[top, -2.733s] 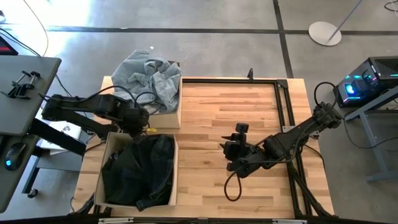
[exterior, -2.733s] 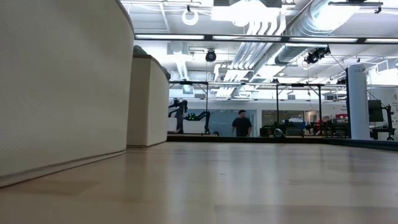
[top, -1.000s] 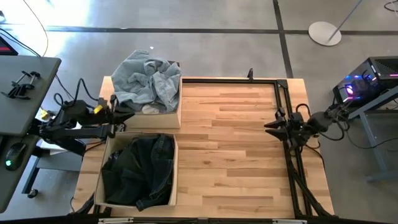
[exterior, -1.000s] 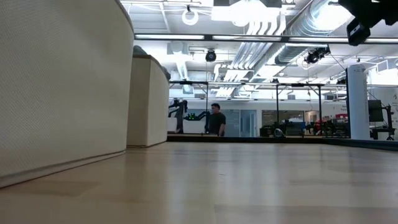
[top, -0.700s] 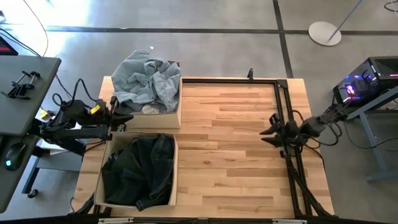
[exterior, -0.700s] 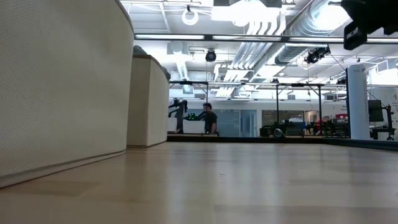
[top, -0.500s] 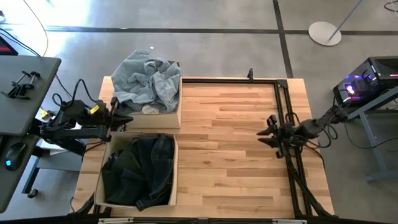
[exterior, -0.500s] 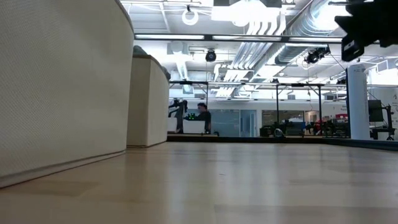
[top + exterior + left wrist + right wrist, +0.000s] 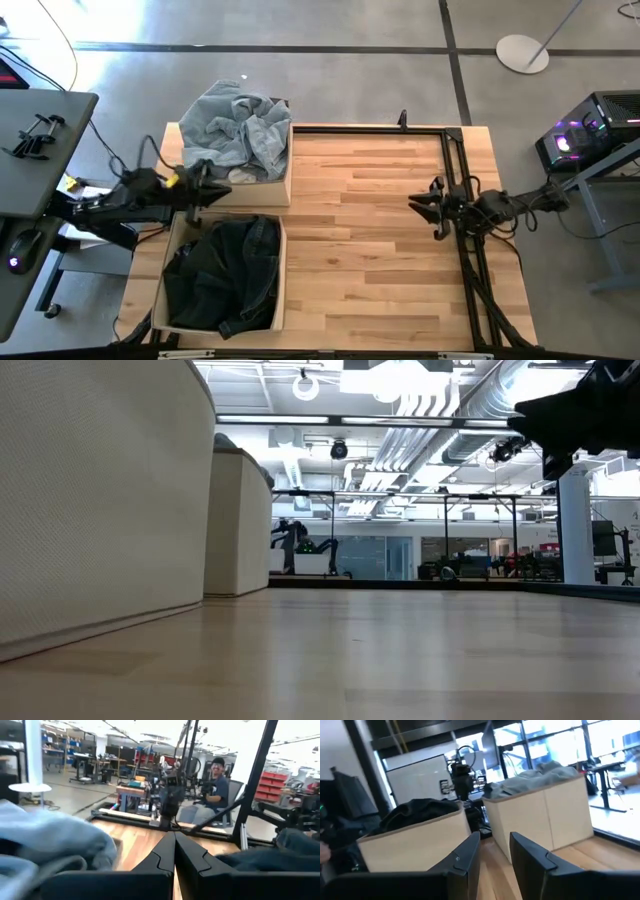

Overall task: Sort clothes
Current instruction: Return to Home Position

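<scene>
The clothes lie in two beige bins at the table's left. Pale denim clothes [image 9: 238,128] are heaped in the far bin [image 9: 284,180], and dark clothes [image 9: 225,275] fill the near bin [image 9: 172,240]. My left gripper [image 9: 222,183] hovers shut over the gap between the two bins, pointing level toward the table's right. In the left wrist view its fingers [image 9: 175,851] meet, with pale denim [image 9: 45,835] on one side and dark cloth [image 9: 280,856] on the other. My right gripper [image 9: 414,206] hangs open and empty near the table's right side, and its wrist view [image 9: 495,855] faces both bins.
A black metal frame [image 9: 455,150] runs along the table's far and right sides, under my right arm. The wooden tabletop [image 9: 350,250] stretches between bins and frame. In the low view the bin walls [image 9: 90,500] fill the left. A seated person [image 9: 217,775] is beyond the table.
My left gripper has risen a little, still over the gap between the bins, staying shut. My right gripper has swung toward the table's right and sunk lower, its fingers unchanged. The clothes have not moved.
</scene>
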Controlling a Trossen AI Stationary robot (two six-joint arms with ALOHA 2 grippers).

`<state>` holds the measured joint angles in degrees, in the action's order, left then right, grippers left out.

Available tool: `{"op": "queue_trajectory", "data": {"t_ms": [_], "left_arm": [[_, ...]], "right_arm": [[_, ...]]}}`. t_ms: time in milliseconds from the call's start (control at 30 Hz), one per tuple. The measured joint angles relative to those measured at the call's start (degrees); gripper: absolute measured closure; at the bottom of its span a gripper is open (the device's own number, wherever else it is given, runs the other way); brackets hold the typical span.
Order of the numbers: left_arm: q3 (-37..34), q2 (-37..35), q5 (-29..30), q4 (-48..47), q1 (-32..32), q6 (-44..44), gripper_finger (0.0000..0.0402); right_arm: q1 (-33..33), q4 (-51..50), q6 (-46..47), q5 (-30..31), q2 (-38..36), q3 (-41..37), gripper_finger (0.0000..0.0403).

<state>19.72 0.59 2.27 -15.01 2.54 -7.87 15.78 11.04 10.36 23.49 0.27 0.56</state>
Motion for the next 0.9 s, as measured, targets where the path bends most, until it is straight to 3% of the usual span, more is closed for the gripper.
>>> {"op": "queue_trajectory", "data": {"t_ms": [133,333,900], "left_arm": [[-6.43,0.27,0.41,5.35,-0.84,0.6,0.0401],[-10.64,0.1,1.84,5.8,-1.06,0.09,0.0402],[-11.18,0.1,2.88,4.46,-1.06,0.22,0.0401]], "right_arm": [[-1.79,-2.04,3.55,0.0,0.0,-0.02,0.0309],[-2.31,-4.49,6.65,0.0,0.0,-0.02,0.0309],[-2.31,-6.95,3.62,2.89,0.14,-0.04,0.0309]]}}
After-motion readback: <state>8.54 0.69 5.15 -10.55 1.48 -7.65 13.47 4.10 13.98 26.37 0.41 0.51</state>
